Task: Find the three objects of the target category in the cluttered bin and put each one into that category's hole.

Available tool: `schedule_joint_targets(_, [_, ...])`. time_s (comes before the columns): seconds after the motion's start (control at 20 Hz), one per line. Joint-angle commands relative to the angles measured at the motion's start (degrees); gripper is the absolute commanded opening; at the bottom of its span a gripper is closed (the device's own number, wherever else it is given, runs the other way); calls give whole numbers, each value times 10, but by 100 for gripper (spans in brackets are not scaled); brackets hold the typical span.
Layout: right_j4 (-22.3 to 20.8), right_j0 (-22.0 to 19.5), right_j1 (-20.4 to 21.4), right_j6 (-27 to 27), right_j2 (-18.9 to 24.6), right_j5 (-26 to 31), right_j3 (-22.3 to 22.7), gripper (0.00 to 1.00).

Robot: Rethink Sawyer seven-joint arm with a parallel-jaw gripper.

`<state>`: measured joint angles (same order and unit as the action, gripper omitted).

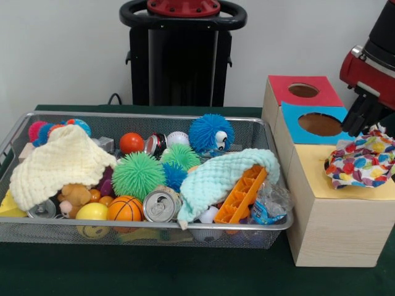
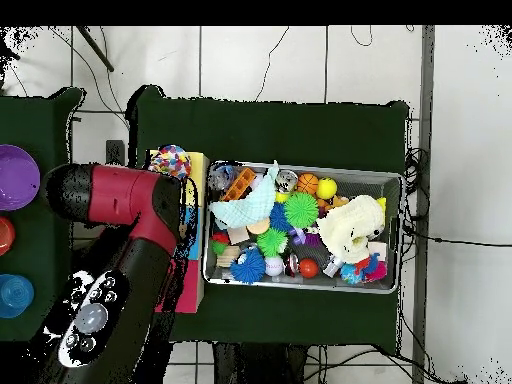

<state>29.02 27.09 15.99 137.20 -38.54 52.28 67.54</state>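
Observation:
A multicoloured patterned cloth (image 1: 361, 161) lies crumpled on the yellow top (image 1: 315, 179) of the wooden box, covering where its hole would be; it also shows as the cloth (image 2: 172, 159) in the overhead view. My gripper (image 1: 365, 126) hangs just above the cloth's upper edge, its tips in view against the blue top. In the mesh bin (image 1: 142, 115), a cream knitted cloth (image 1: 58, 163) covers the left end. A mint knitted cloth (image 1: 219, 176) drapes over an orange plastic piece (image 1: 244, 196) at the right end.
The box also has a red top with a round hole (image 1: 303, 90) and a blue top with a round hole (image 1: 320, 124). The bin holds spiky balls (image 1: 137, 175), a small basketball (image 1: 124, 208), cans (image 1: 160, 206) and other toys. In the overhead view my arm (image 2: 130, 250) covers most of the box.

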Motion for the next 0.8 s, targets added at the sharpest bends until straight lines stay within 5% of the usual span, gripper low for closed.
schedule_joint_targets(0.05, [-1,-9,-19,155,30,64,-8,0])
schedule_joint_targets(0.8, [-3,-9,-20,157,27,68,-8,0])
